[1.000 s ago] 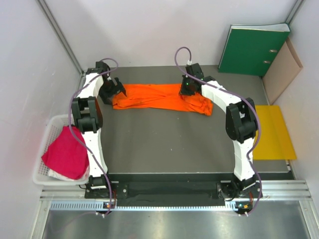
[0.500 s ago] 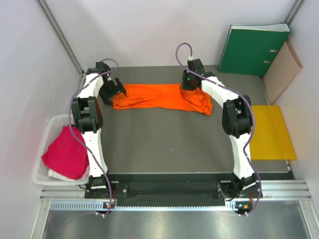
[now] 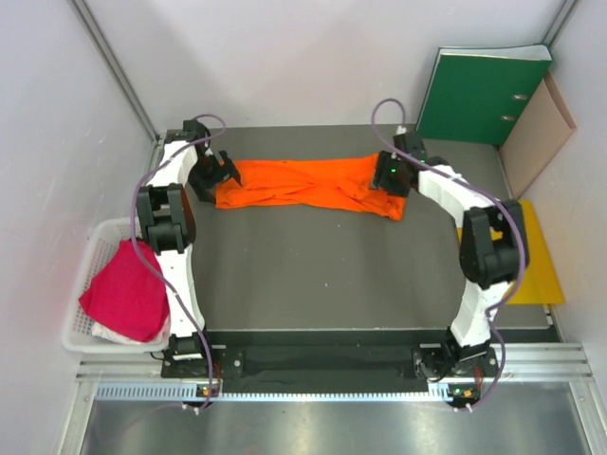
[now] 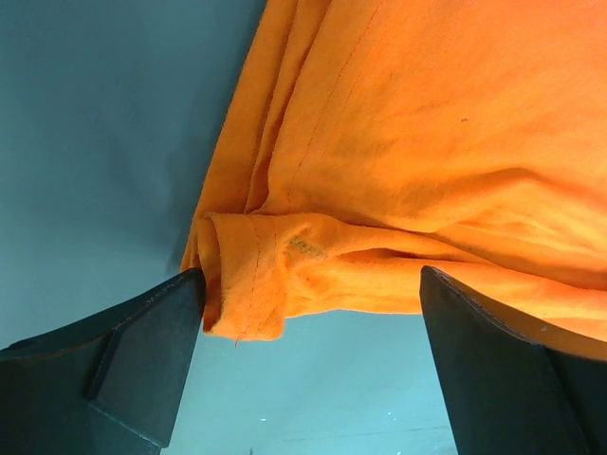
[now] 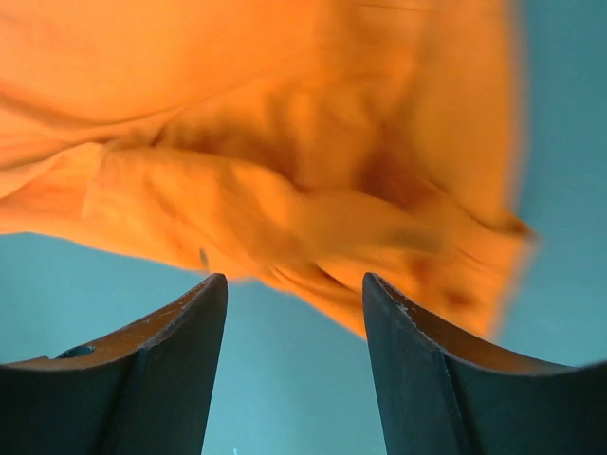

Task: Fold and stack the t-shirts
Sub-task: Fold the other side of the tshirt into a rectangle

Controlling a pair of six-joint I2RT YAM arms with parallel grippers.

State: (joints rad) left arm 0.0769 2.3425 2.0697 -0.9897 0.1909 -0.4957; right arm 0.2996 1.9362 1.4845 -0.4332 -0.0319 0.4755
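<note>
no legible text, labels, brands or numbers in any view, orange t-shirt [image 3: 303,183] plain, green binder [image 3: 479,95] unmarked

Bare worktop [image 3: 313,275] stretches from the near edge up to the orange t-shirt [image 3: 303,185], which spans the far strip. A green binder [image 3: 479,95] blocks the far right corner, and a white basket [image 3: 95,242] hems the left edge.

Room: plain white walls [image 3: 285,57] around dark grey matte tabletop [image 3: 313,275]. Far-right corner: green lever-arch binder [image 3: 479,95] leaning upright, beige cardboard folder [image 3: 536,133] beside it. Soft even light.
</note>
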